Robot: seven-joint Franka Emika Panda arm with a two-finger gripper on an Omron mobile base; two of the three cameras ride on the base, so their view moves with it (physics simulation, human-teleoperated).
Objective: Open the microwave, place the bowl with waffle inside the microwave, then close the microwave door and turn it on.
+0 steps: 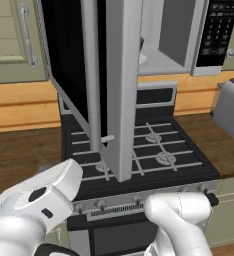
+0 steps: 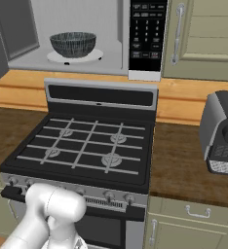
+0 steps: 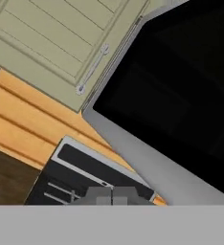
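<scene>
Hand: one, at the bottom centre of the hand view, its two fingertips pressed together, closed on nothing. In that view, one microwave door fills the right half, black glass with a grey frame; one beige cabinet door with one metal handle lies upper left; one black gas stove shows at the lower left.

Left base view: one microwave door stands swung wide open at the upper centre, edge-on, with one vertical bar handle. One microwave at the upper right, cavity exposed, one black keypad panel at its right. Below, one stove with four burners under grates. One coffee machine at the right edge on the wooden table.

Right base view: one bowl with waffle sits inside the microwave at the upper left, on one white round turntable; the waffle itself cannot be made out. One keypad panel upper centre. One stove in the middle, four burners.
</scene>
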